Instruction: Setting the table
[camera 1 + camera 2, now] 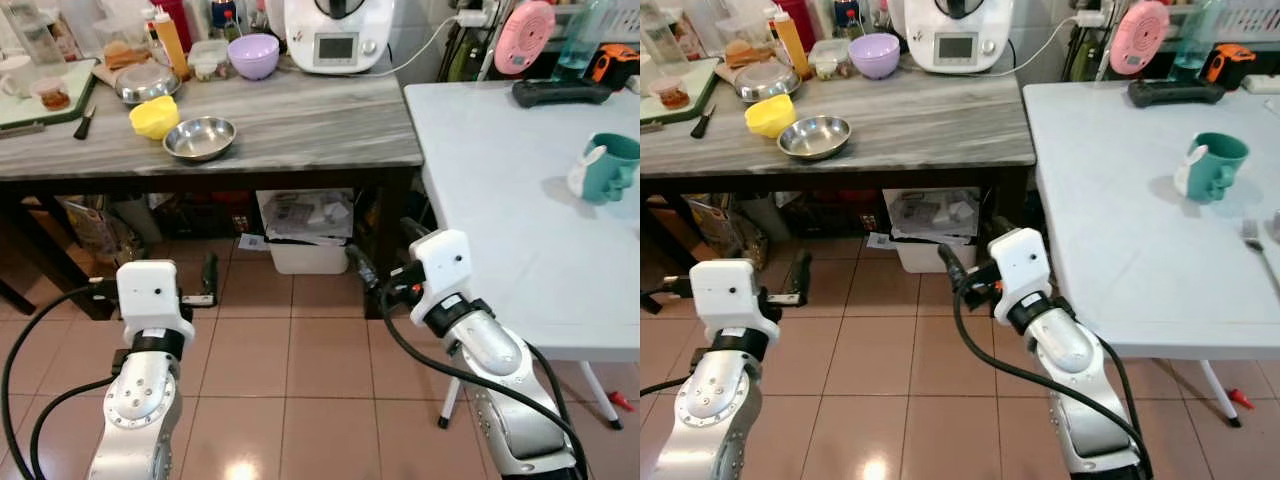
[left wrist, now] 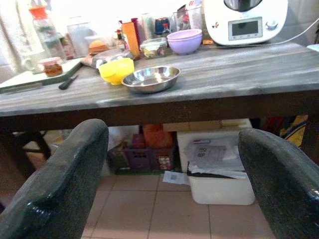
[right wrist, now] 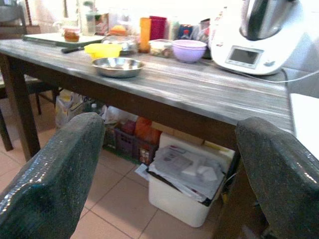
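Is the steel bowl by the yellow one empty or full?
Empty. The steel bowl sits upright on the wooden table, its bare shiny inside showing, beside the yellow bowl.

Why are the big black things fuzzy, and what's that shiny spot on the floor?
Left wrist view: the fingers sit too close to the camera, so they blur, while the steel bowl stays sharp. Left eye view: the bright spot is light glaring off the tiles.

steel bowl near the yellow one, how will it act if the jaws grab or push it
The steel bowl is shallow and wide, so it probably won't tip, and would likely slide on the wooden table if pushed. Its shiny, thin rim looks slippery for a pinch. It looks empty, so probably light. The yellow bowl sits close beside it and could get bumped.
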`<state>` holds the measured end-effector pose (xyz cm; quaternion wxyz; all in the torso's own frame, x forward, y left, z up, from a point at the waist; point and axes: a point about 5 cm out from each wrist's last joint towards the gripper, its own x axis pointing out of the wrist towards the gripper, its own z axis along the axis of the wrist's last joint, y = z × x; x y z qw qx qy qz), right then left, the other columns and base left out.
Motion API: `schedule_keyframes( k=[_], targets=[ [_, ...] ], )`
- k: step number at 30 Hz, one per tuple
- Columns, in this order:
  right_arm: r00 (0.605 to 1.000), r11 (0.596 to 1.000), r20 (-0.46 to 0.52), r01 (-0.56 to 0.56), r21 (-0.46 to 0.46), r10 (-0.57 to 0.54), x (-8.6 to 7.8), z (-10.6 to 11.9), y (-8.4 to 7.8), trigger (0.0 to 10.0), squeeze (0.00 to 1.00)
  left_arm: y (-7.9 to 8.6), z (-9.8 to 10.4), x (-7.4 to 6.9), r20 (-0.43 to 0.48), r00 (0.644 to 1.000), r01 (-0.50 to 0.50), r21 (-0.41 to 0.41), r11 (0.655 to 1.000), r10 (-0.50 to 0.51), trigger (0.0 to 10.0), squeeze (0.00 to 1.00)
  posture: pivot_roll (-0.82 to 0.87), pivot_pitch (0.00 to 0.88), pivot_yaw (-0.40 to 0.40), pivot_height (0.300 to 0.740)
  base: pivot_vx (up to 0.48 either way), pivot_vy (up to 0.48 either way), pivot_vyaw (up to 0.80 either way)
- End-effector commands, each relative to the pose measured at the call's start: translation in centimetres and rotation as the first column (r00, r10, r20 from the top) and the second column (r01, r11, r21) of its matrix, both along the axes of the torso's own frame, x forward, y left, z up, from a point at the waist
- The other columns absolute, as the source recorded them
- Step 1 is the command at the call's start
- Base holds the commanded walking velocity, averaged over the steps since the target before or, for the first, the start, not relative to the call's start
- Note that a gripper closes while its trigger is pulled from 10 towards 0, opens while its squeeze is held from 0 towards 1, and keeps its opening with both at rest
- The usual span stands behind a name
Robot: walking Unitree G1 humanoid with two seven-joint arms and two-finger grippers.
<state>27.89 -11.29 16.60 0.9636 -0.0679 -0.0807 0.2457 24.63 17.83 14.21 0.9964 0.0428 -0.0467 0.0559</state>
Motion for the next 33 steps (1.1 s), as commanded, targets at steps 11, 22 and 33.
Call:
schedule_keyframes(
  k=[11,22,33],
  targets=[
    [0.996,0.996,0.011,0.086,0.006,-0.086,0.4,0.3,-1.3,10.0,0.0,-0.7,0.0,0.1,-0.006,0.999,0.035,-0.003,0.999,-0.035,10.0,0.0,-0.09,0.087,0.095,0.74,0.0,-0.365,0.0],
    [0.992,0.993,0.014,0.122,0.006,-0.122,0.7,0.3,-1.8,10.0,0.0,-0.8,-0.1,0.1,-0.011,0.999,0.043,-0.001,0.999,-0.043,10.0,0.0,-0.09,0.088,0.095,0.74,0.0,-0.364,0.0],
    [0.987,0.988,0.02,0.157,0.0,-0.157,0.9,0.3,-2.1,10.0,0.0,-0.8,-0.2,0.1,-0.015,0.999,0.05,0.003,0.999,-0.05,10.0,0.0,-0.09,0.086,0.095,0.74,0.0,-0.365,0.0]
  ],
)
